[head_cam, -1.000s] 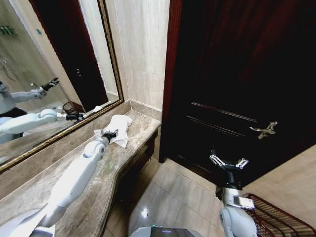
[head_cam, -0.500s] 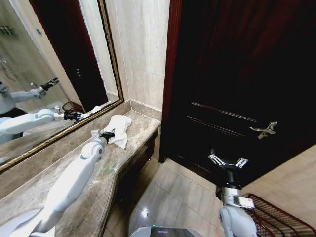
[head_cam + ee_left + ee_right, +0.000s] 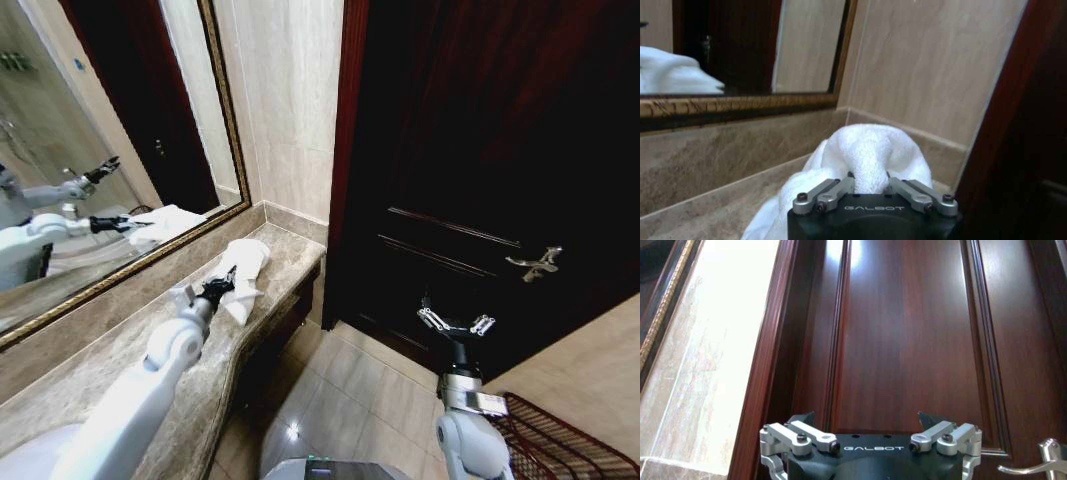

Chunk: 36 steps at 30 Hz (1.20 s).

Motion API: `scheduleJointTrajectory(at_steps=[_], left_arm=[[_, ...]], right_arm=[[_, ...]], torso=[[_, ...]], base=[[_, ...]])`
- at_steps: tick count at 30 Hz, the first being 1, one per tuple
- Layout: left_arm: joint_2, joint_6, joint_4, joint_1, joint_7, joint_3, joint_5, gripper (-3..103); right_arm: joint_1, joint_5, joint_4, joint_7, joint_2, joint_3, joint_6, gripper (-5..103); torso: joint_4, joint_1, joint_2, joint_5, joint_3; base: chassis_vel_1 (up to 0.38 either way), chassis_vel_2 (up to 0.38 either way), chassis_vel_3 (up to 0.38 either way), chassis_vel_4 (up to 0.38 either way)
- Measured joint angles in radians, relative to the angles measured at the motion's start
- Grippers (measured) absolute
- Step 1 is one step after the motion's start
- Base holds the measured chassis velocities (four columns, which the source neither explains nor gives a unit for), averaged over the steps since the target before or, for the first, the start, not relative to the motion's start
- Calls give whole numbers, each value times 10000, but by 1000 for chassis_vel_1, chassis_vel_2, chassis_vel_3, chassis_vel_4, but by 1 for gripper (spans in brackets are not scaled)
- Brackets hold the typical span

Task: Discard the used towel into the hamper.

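Towel (image 3: 243, 268) held above marble counter (image 3: 120, 360) below mirror, pinched between closed jaws of left gripper (image 3: 225, 281); right gripper (image 3: 452, 322) splayed open facing door, hamper (image 3: 555, 440) beside it.

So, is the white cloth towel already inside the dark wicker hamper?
No, the white cloth towel is held above the beige marble counter, with the left gripper closed on a fold of it.

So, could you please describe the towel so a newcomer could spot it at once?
Find the marble counter under the gold-framed mirror, left of the dark door. The towel hangs above the counter's door end, white and crumpled, pinched by the left end effector.
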Motion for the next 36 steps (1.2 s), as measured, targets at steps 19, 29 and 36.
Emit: scheduleJointTrajectory(at_steps=[19, 29, 36], left_arm=[[-5102, -2923, -2396, 3703, 2417, -182, 4444, 9], [-6082, -4863, -2094, 4041, 2859, 94, 6527, 9], [-6051, -4758, -1939, 3834, 2797, 96, 6538, 9]], right_arm=[[-37, 444, -72, -120, 67, 72, 207, 100], [-451, 467, -93, -153, 239, 175, 574, 100], [-492, 571, 333, -85, 213, 322, 394, 100]], torso=[[4, 0, 0, 1, 1], [1, 1, 0, 2, 1], [1, 1, -2, 2, 1]], base=[[0, 0, 0, 0], [0, 0, 0, 0], [0, 0, 0, 0]])
